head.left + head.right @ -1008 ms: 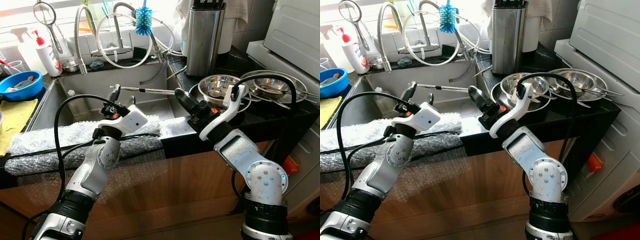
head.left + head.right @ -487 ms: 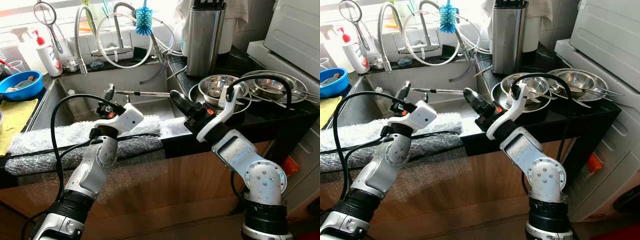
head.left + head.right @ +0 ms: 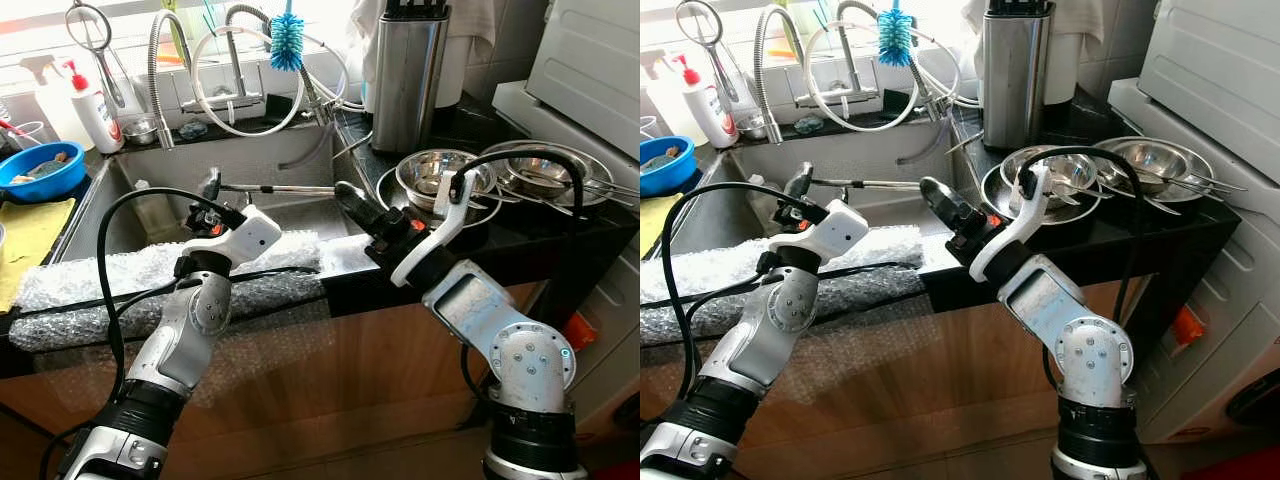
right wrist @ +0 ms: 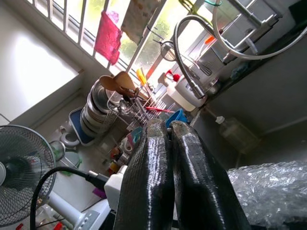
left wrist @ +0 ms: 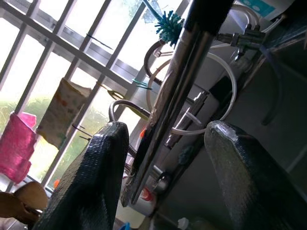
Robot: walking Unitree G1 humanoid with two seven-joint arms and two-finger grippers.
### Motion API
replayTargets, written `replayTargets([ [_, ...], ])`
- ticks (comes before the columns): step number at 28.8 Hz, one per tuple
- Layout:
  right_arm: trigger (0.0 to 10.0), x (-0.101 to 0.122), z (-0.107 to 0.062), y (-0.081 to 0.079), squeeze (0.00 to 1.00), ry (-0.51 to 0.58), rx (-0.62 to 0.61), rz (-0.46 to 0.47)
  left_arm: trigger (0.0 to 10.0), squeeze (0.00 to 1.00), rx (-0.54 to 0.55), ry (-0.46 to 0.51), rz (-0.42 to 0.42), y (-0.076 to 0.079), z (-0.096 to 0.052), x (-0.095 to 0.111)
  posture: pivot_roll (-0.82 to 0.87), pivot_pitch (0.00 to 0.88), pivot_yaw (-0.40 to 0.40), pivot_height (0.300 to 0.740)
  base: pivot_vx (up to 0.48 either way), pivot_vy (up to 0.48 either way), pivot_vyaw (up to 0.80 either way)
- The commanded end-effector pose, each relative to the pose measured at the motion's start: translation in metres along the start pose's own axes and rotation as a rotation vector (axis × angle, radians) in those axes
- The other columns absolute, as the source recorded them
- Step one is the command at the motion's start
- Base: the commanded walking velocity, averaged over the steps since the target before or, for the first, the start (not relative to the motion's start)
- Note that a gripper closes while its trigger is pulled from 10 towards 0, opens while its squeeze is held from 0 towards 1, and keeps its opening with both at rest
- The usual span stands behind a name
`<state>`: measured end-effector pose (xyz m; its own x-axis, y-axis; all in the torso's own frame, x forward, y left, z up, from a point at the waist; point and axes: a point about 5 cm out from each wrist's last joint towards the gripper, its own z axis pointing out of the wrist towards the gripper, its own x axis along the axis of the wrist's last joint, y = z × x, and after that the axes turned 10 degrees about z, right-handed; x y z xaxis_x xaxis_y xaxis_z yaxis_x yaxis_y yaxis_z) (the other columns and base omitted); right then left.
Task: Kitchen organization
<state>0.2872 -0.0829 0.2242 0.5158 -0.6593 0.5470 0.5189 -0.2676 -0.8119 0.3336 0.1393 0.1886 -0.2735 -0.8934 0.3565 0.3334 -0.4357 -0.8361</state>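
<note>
Both arms are up at the sink point(image 3: 140, 215) edge right now. My left pincer point(image 3: 212, 186) is spread wide, and in its wrist cam a long metal rod point(image 5: 168, 103) runs right between the two fingers point(image 5: 91, 182) without either pad touching it. From the head cam that rod point(image 3: 280, 188) lies roughly level across the sink, from the left pincer over toward the right pincer point(image 3: 350, 197).

The right pincer sits at the rod's other end, near the corner where sink meets the black counter point(image 3: 560, 225). Its wrist cam shows the two fingers point(image 4: 148, 182) pressed together, basically no gap, and I can't see anything clamped between them.

A strip of bubble wrap point(image 3: 110, 285) covers the front lip of the sink under the left arm. On the counter to the right there's a stack of steel bowls point(image 3: 440, 178) and more pans point(image 3: 545, 170) behind them, plus a tall steel knife block point(image 3: 408, 75). Behind the sink: the faucet with looped hoses point(image 3: 235, 80), a blue bottle brush point(image 3: 287, 40), a soap bottle point(image 3: 95, 105), and a blue bowl point(image 3: 40, 170) off to the left.
</note>
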Motion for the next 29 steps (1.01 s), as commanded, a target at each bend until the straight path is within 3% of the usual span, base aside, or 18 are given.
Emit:
replayTargets([
  [1,10.0,-0.003,0.0004,-0.0068,0.0,-0.019,0.029,-0.011,10.0,0.0,0.024,-0.016,0.033,-0.0057,0.0028,-0.0047,0.02,0.0,0.083,0.74,0.0,0.0,0.0],
  [3,10.0,-0.004,0.0002,-0.007,0.0,-0.026,0.031,-0.008,10.0,0.0,0.034,-0.033,0.044,-0.0073,0.0032,-0.0071,0.02,0.0,0.083,0.74,0.0,0.0,0.0],
  [4,10.0,-0.0042,0.0001,-0.0069,0.0,-0.029,0.029,-0.01,8.8,0.0,0.039,-0.043,0.05,-0.0081,0.003,-0.0087,0.02,0.0,0.084,0.74,0.0,0.0,0.0],
  [8,10.0,-0.0043,0.0,-0.0068,0.0,-0.03,0.027,-0.012,8.8,0.0,0.041,-0.047,0.053,-0.0084,0.0029,-0.0093,0.02,0.0,0.084,0.74,0.0,0.0,0.0],
  [9,10.0,-0.0044,-0.0004,-0.0061,0.0,-0.032,0.022,-0.015,8.0,0.0,0.044,-0.052,0.056,-0.0089,0.0029,-0.01,0.02,0.0,0.083,0.74,0.0,0.0,0.0],
  [10,10.0,-0.0042,-0.0009,-0.0047,0.0,-0.033,0.013,-0.019,4.4,0.0,0.046,-0.058,0.06,-0.0092,0.003,-0.0108,0.02,0.0,0.082,0.74,0.0,0.0,0.0],
  [11,10.0,-0.0041,-0.0013,-0.0036,0.0,-0.033,0.005,-0.022,2.7,0.0,0.047,-0.061,0.062,-0.0094,0.003,-0.0114,0.02,0.0,0.082,0.74,0.0,0.0,0.0],
  [12,10.0,-0.0039,-0.0016,-0.0026,0.0,-0.033,-0.001,-0.026,0.0,0.0,0.045,-0.064,0.064,-0.0093,0.0029,-0.0121,0.02,0.0,0.083,0.74,0.0,0.0,0.0],
  [29,10.0,-0.0032,-0.0014,-0.0001,0.0,-0.027,-0.018,-0.047,0.0,0.0,0.017,-0.063,0.064,-0.0051,0.0015,-0.0118,0.02,0.0,0.085,0.74,0.0,0.0,0.0],
])
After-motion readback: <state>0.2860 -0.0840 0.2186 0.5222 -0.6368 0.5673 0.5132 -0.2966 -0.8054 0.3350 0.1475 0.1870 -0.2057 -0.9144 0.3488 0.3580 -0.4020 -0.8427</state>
